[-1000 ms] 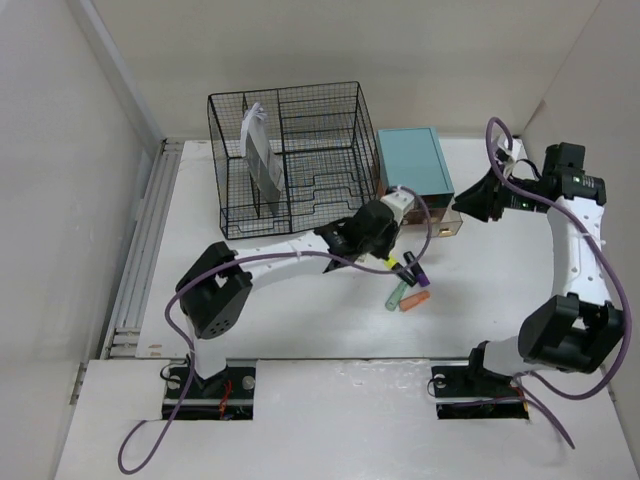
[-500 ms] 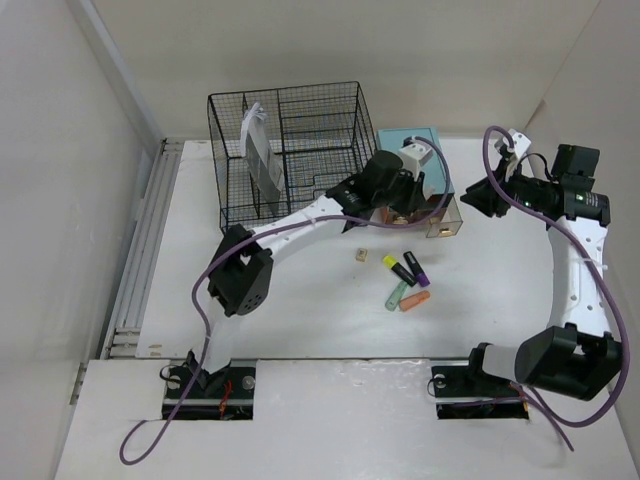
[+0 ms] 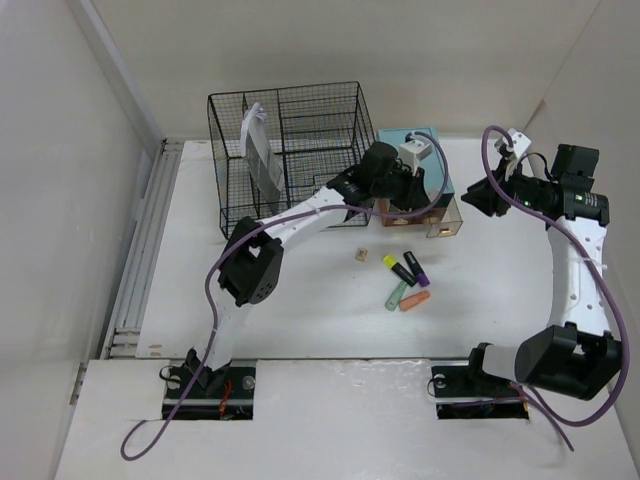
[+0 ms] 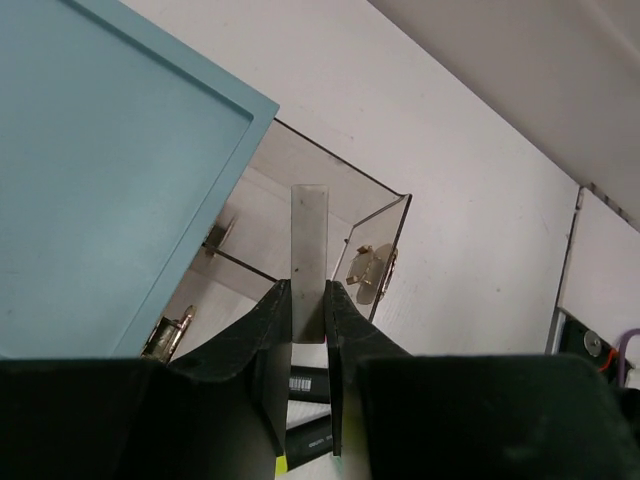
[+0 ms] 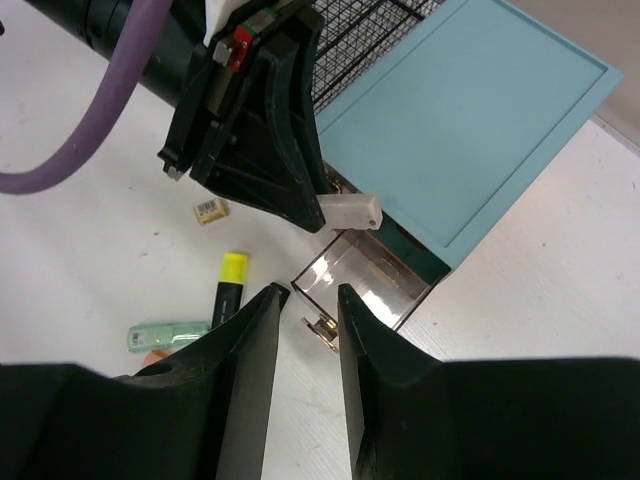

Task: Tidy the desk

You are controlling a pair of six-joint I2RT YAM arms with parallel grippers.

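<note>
The white desk (image 3: 300,310) holds a teal drawer box (image 3: 432,142) whose clear drawer (image 3: 447,222) is pulled out. My left gripper (image 3: 398,206) hangs over that drawer, shut on a small white block (image 4: 309,250). In the left wrist view the block sticks out between the fingers (image 4: 268,315), above the drawer's clear wall (image 4: 390,240). My right gripper (image 5: 305,292) is open and empty, hovering just right of the drawer (image 5: 365,280). From there the block (image 5: 350,212) shows at the left fingertips.
A black wire-mesh organizer (image 3: 290,150) stands left of the teal box (image 5: 460,110). Several highlighters (image 3: 405,282) and a small tan eraser (image 3: 361,254) lie in front of the drawer. A brass handle is fixed to the drawer's front. A grey rail (image 3: 140,250) runs along the left edge.
My left arm has swung up and back from the highlighters to above the open drawer, carrying the white block. The small tan eraser now shows. The right arm shifted slightly.
</note>
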